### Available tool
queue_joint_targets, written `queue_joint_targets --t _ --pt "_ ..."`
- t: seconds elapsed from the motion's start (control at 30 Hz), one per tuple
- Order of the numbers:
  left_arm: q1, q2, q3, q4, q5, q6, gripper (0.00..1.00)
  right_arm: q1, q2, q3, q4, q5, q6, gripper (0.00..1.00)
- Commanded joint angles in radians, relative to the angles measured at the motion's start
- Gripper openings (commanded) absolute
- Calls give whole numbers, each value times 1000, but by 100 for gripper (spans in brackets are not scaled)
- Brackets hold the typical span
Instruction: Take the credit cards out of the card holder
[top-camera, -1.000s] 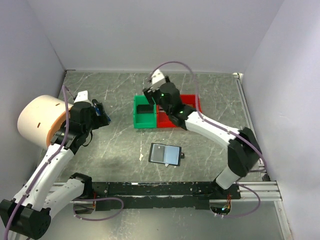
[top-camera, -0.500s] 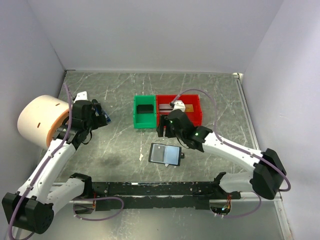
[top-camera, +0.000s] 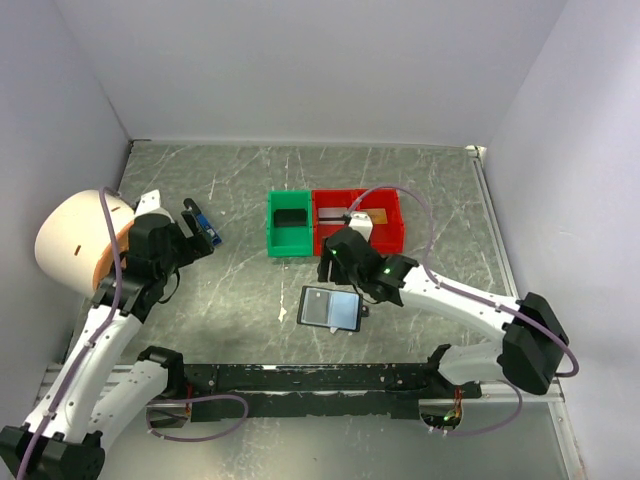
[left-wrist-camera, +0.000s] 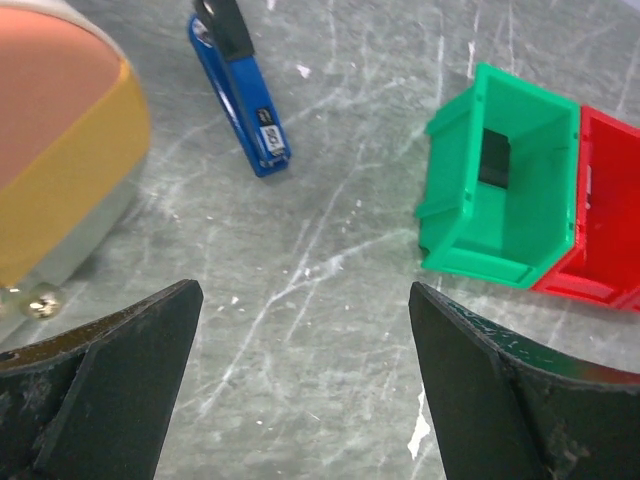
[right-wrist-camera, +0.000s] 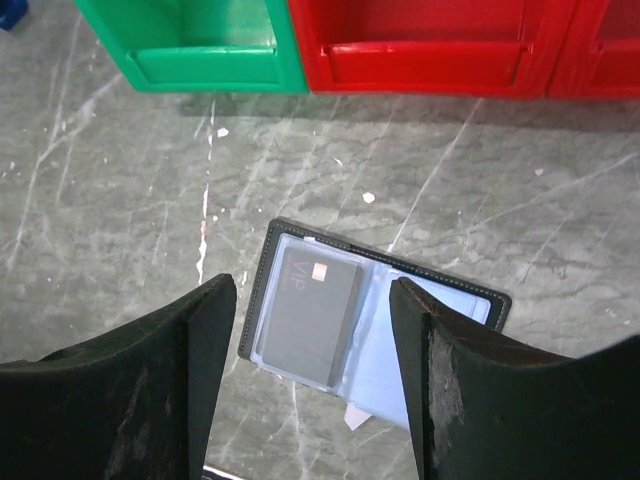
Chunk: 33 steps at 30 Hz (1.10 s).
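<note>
The black card holder (top-camera: 330, 308) (right-wrist-camera: 470, 300) lies open on the table, its pale blue sleeves facing up. A grey credit card marked VIP (right-wrist-camera: 310, 315) sits in its left sleeve. My right gripper (top-camera: 333, 272) (right-wrist-camera: 312, 290) hangs open above that card, one finger on each side and nothing between them. A black card (top-camera: 290, 218) (left-wrist-camera: 492, 160) lies in the green bin (top-camera: 272, 228), and an orange-gold card (top-camera: 379, 216) lies in the red bin (top-camera: 398, 226). My left gripper (top-camera: 195, 245) (left-wrist-camera: 305, 292) stands wide open over bare table to the left of the bins.
A blue and black stick-shaped object (top-camera: 205, 228) (left-wrist-camera: 240, 95) lies by the left gripper. A big pink and yellow roll (top-camera: 70, 240) (left-wrist-camera: 60, 140) stands at the far left. Green bin (right-wrist-camera: 200, 40) and red bin (right-wrist-camera: 420, 45) sit just behind the holder.
My right arm swung back from above the bins toward the near side and now hovers over the open card holder, its jaws a little narrower. The left arm shifted only slightly.
</note>
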Motion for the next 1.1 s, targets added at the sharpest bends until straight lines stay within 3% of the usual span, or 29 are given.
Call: queue_joint_targets --t 0.0,0.1,0.3,0.5,0.87,1.07 --pt "9 17 -35 87 137 -26 97 40 33 38 -43 115 102 63" --pt "9 26 -51 145 191 -20 96 62 41 41 -76 146 155 62" --pt "9 59 7 130 165 -4 96 147 95 10 45 66 186 56" --pt "9 25 -18 141 149 14 97 209 260 119 -140 206 290 60" --pt "9 62 -9 98 193 16 96 194 350 79 -66 152 266 68" --pt "8 70 8 78 182 36 97 185 434 85 -45 125 267 66"
